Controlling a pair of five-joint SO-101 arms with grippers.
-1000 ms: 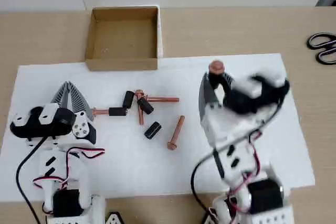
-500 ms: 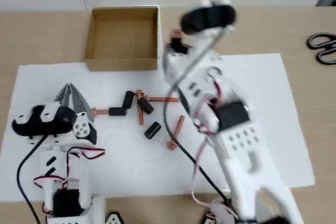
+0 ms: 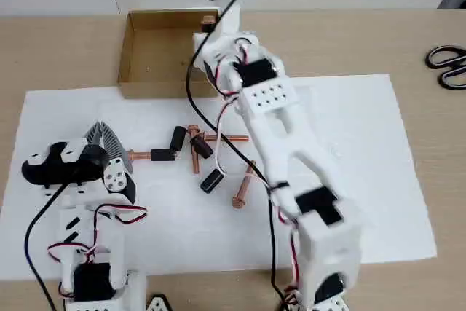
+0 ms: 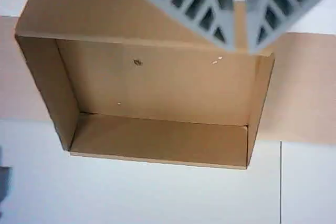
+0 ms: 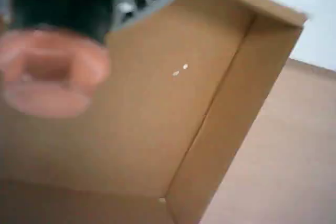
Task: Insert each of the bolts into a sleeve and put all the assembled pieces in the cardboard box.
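The cardboard box (image 3: 169,89) stands open past the white paper, with nothing inside it (image 4: 157,93). My right gripper (image 3: 210,24) hangs over the box's right wall, shut on a copper bolt (image 5: 50,72) that sits in a black sleeve (image 5: 58,3). My left gripper (image 3: 102,136) rests low at the paper's left side, shut on nothing and pointing toward the box. Just right of it lies a bolt with a sleeve on it (image 3: 154,155). Loose bolts (image 3: 227,137) (image 3: 245,184) and loose sleeves (image 3: 178,138) (image 3: 212,180) lie mid-paper.
The right arm (image 3: 277,129) stretches across the paper from the front edge to the box, above the loose parts. Scissors (image 3: 448,63) lie on the bare table at the far right. The white paper (image 3: 364,143) has free room on its right half.
The right arm swung from the paper's right side up and left to the box, carrying the bolt with its sleeve. The left arm stayed where it was.
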